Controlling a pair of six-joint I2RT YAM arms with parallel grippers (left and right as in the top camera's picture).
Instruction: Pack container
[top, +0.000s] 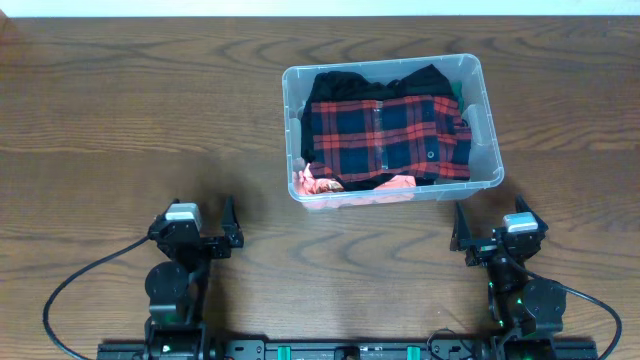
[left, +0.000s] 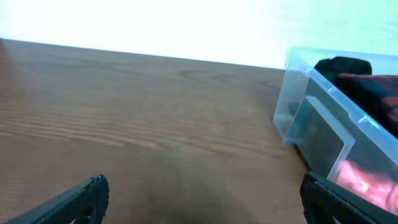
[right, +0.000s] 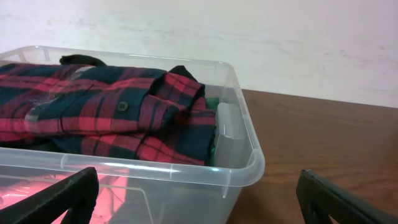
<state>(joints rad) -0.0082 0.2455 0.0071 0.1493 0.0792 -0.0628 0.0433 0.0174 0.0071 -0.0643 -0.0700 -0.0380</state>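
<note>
1. Overhead: the container (top: 400, 196) sits right of centre on the table (top: 120, 110), nearer the far edge, holding a plaid shirt (top: 385, 135). The left gripper (top: 203, 204) and right gripper (top: 489, 208) are by the near edge.
2. Left wrist: fingers (left: 81, 200) spread, empty; container at right.
3. Right wrist: fingers (right: 62, 196) spread, empty; container just ahead.

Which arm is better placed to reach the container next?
Right, probably. The right gripper sits open close by the container, the plaid shirt at the left of its camera view; the left gripper is off to the side.
</note>
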